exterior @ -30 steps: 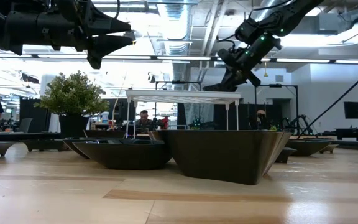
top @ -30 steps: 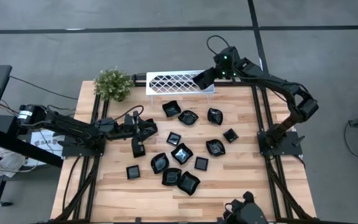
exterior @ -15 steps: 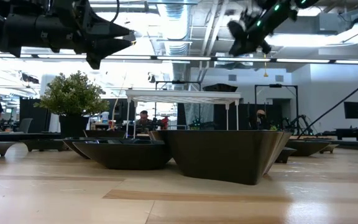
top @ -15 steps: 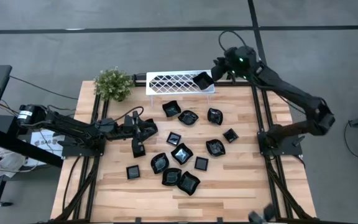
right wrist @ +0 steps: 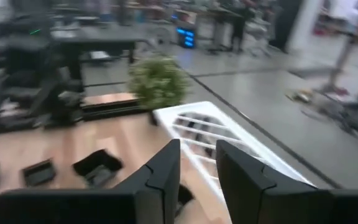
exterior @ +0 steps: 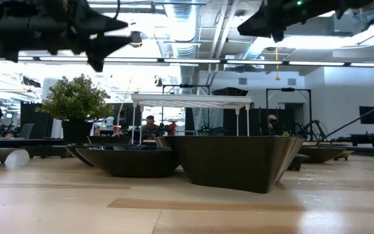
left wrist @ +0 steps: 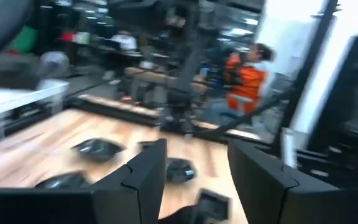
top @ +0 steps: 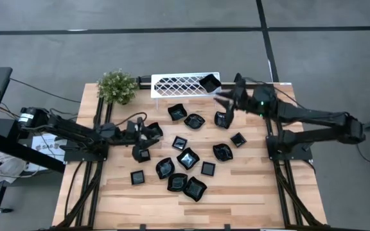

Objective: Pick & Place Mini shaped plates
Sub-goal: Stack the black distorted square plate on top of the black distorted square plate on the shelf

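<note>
A: Plate (top: 209,82) now sits on the white lattice rack's (top: 172,85) right end; right gripper (top: 225,101) has pulled back off it, fingers parted, empty.

B: Left gripper (top: 145,136)?

A: Unchanged, spread and empty above the table's (top: 249,179) left side. One placed; remaining mini shaped plates (top: 187,158) wait there.

A: How is the light?
B: Even and bright from ceiling strips (exterior: 174,62), which glare white; shadows on the bench (top: 249,183) are soft.
A: Sharpness?
B: Both wrist views smear with motion blur; the low view's nearest wood is unfocused.
</note>
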`<state>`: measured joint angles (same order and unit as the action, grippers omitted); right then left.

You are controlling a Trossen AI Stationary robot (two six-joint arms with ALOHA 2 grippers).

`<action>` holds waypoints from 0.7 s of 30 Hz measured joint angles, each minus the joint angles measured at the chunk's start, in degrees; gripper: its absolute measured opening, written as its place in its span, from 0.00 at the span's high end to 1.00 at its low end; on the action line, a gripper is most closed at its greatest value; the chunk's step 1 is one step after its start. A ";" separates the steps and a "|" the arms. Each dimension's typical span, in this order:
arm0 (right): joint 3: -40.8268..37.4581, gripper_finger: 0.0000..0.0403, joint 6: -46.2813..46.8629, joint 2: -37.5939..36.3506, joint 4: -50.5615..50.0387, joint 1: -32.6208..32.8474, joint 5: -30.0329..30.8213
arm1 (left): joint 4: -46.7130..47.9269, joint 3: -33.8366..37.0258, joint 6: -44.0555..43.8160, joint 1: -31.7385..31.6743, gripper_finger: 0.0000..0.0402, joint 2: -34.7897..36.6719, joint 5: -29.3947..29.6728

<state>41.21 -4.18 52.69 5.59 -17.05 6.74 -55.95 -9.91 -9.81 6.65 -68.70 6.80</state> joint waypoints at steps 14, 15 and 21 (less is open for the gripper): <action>-3.06 0.76 -4.36 2.80 -2.31 11.60 0.63 | 24.86 -17.68 5.93 -10.48 0.57 -0.05 -14.67; -3.06 0.76 -3.32 2.66 -4.05 12.27 0.63 | 24.84 -17.92 6.72 -10.48 0.57 0.10 -14.66; -3.03 0.76 -0.48 3.52 -8.55 18.24 0.79 | 27.19 -18.06 7.70 -8.66 0.57 0.17 -13.84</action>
<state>38.18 -4.67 56.21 -2.96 1.19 7.53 -28.76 -27.97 -2.11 -2.01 -68.53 -7.04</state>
